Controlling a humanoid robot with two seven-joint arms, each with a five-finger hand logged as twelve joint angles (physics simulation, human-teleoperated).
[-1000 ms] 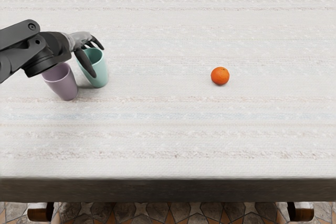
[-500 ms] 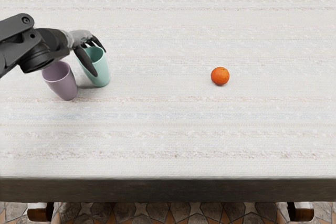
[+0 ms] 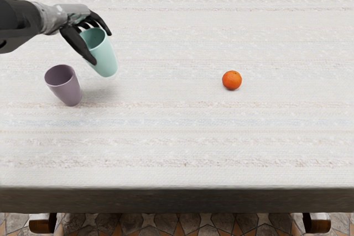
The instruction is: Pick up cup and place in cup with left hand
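In the head view, your left hand (image 3: 88, 37) is partly closed around the mint-green cup (image 3: 103, 58), thumb along its near side and the other fingers curled by the rim, holding it slightly tilted above the white striped tablecloth (image 3: 177, 136). The purple cup (image 3: 65, 87) stands near it, and the orange (image 3: 232, 80) lies well apart from both.

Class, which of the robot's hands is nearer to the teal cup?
Left. The left hand grasps the teal cup near its rim, holding it above the table; the right hand is out of view.
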